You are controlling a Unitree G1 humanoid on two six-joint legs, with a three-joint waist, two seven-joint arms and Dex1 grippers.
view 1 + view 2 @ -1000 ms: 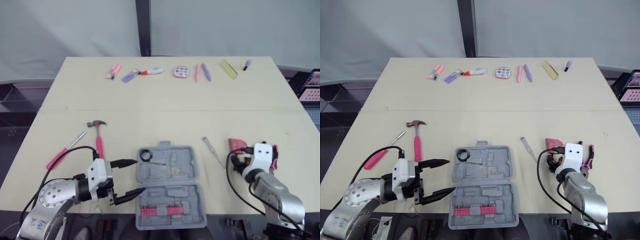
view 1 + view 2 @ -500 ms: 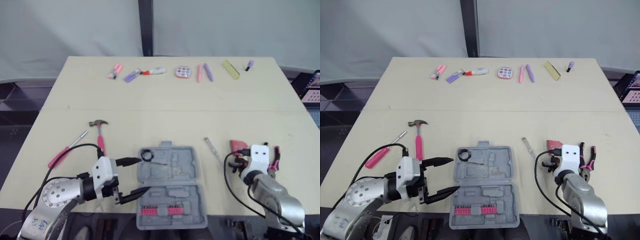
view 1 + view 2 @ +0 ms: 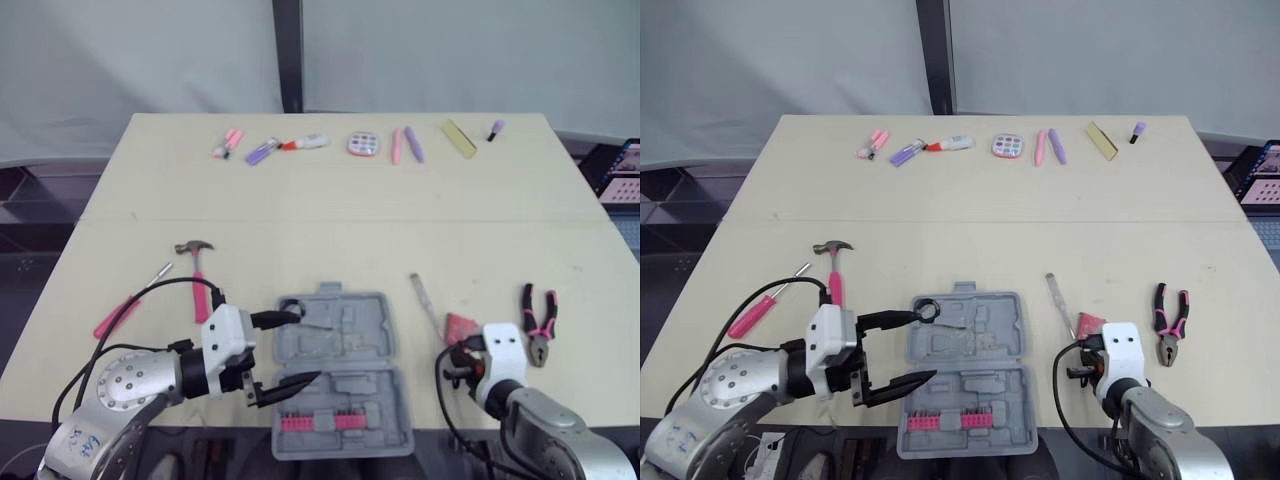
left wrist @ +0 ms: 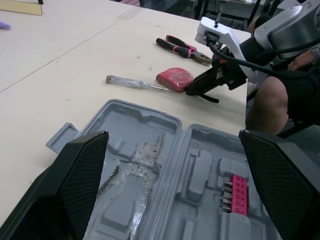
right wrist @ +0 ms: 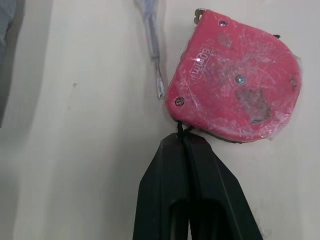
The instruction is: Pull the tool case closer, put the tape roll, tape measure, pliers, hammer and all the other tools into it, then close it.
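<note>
The grey tool case (image 3: 340,372) lies open at the near edge, pink bits in its near half. A black tape roll (image 3: 293,307) rests at its far left corner. My left gripper (image 3: 293,350) is open, its fingers (image 4: 82,175) spread over the case's left side. My right gripper (image 5: 183,142) is shut on the short black strap of the red tape measure (image 5: 235,95) (image 3: 460,327), which lies right of the case. The pink-handled pliers (image 3: 538,322) lie farther right. The hammer (image 3: 198,275) and a pink screwdriver (image 3: 128,305) lie left of the case.
A clear-handled screwdriver (image 3: 425,300) lies between the case and the tape measure. Several small pink and purple items (image 3: 363,144) line the table's far side. The near table edge runs just under the case.
My right gripper has drawn back toward the near edge, dragging the tape measure with it and uncovering the pliers. My left gripper has moved right, over the case's left side.
</note>
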